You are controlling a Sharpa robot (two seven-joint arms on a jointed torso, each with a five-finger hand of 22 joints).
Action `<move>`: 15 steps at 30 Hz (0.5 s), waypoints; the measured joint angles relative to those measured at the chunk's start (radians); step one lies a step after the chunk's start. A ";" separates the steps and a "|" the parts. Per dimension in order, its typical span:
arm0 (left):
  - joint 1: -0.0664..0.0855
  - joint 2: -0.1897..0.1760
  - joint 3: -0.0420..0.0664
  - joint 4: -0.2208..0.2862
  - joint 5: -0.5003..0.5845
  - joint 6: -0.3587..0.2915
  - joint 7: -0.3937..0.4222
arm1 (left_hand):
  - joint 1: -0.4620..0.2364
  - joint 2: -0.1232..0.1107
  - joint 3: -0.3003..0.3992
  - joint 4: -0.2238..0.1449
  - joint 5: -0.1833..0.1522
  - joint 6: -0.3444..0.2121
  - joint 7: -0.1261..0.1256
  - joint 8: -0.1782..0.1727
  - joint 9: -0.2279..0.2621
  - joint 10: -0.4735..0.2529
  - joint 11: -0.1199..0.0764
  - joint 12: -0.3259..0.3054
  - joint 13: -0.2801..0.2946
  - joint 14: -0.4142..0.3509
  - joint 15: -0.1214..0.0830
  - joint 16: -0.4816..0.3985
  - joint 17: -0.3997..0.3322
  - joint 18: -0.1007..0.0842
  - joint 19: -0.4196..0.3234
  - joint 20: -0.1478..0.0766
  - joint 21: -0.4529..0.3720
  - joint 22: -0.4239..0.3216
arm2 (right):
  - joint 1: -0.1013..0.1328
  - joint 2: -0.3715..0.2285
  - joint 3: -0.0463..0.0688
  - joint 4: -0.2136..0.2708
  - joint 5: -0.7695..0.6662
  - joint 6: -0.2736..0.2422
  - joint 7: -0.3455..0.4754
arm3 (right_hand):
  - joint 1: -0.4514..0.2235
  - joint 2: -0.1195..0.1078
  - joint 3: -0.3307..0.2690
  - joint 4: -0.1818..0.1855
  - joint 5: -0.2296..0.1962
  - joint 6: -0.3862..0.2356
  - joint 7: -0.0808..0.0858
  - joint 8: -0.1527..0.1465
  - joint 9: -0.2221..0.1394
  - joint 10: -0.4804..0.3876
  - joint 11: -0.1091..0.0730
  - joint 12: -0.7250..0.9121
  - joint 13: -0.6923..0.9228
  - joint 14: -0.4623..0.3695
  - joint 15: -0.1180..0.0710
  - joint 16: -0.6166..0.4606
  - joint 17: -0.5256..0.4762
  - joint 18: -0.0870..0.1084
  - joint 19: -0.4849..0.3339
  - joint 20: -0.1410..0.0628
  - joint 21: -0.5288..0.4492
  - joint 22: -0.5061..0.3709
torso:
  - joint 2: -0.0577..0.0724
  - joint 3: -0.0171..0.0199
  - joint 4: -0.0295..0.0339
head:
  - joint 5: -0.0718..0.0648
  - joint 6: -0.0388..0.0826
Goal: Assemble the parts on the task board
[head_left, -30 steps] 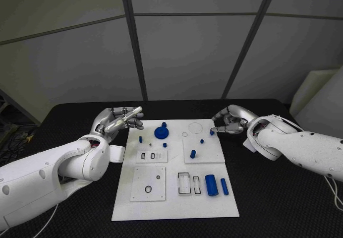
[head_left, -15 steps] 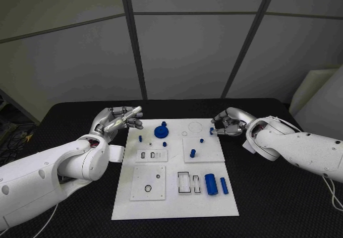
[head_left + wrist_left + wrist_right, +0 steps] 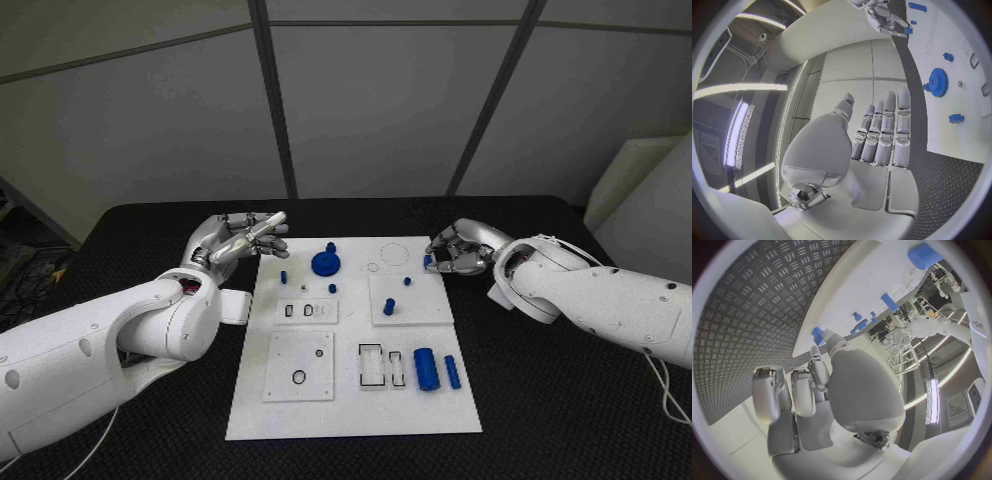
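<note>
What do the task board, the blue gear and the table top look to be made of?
Task board: likely matte white plastic, flat and even, without glare. Blue gear: probably moulded or printed plastic, uniform colour, dull sheen. Table: black, ribbed tread-pattern surface, perhaps a rubber mat; the look leaves it open.

My head camera looks steeply down over the whole task board (image 3: 353,420). Each wrist camera sits close behind its own hand, and both catch the board's far edge.

Black table (image 3: 562,400) with a diamond-tread surface lying under everything. Grey panelled wall (image 3: 375,100) standing behind it. White slab (image 3: 642,190) leaning past the table's far right corner.
</note>
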 measured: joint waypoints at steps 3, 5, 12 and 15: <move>0.000 0.000 0.000 -0.001 0.000 0.000 0.000 | 0.000 0.000 0.000 0.000 0.000 0.000 0.000 0.000 0.000 0.000 0.000 0.000 0.000 0.000 0.000 0.000 0.000 0.000 0.000 0.000 0.000 0.000 | -0.005 0.004 0.000 -0.004 -0.002 0.005 0.000 | 0.000 0.000 0.000 0.000 0.000 0.007 -0.001 0.000 0.000 0.000 0.000 0.000 0.002 0.000 0.000 0.000 0.000 0.000 0.000 0.000 0.000 0.000 | 0.000 0.0004 0.0000 | 0.002 -0.001; 0.000 0.001 0.000 -0.001 0.000 0.000 0.000 | 0.000 0.000 0.000 0.000 0.000 0.000 0.000 0.000 0.000 0.000 0.000 0.000 0.000 0.000 0.000 0.000 0.000 0.000 0.000 0.000 0.000 0.001 | -0.005 0.006 0.000 -0.007 -0.003 0.007 0.000 | 0.001 0.001 0.003 -0.003 0.000 0.009 -0.002 0.000 0.000 0.004 -0.004 0.000 0.002 0.000 0.000 0.000 0.000 0.000 0.000 0.000 0.000 0.000 | 0.000 0.0005 -0.0001 | 0.002 -0.001; 0.000 0.001 0.000 -0.003 0.000 0.000 0.000 | 0.000 0.000 0.000 0.000 0.000 0.000 0.000 0.000 0.000 0.000 0.000 0.000 0.000 0.000 0.000 0.000 0.000 0.000 0.000 0.000 0.000 0.001 | -0.007 0.012 0.000 -0.017 -0.007 0.014 0.000 | 0.004 0.004 0.003 -0.003 0.000 0.012 -0.006 0.000 0.001 0.004 -0.004 0.000 0.003 0.000 0.000 0.000 0.000 0.000 0.000 0.000 0.000 0.000 | 0.000 0.0010 -0.0001 | 0.001 -0.005; 0.000 0.002 0.000 -0.003 0.000 0.000 0.000 | 0.000 0.000 0.000 0.000 0.000 0.000 0.000 0.000 0.000 0.000 0.000 0.000 0.000 0.000 0.000 0.000 0.000 0.000 0.000 0.000 0.000 0.001 | -0.007 0.015 0.000 -0.020 -0.008 0.016 0.000 | 0.004 0.004 0.003 -0.003 0.000 0.012 -0.006 0.000 0.001 0.004 -0.004 0.000 0.003 0.000 0.000 0.005 0.001 0.000 0.000 0.000 0.000 0.000 | 0.000 0.0010 -0.0002 | 0.001 -0.005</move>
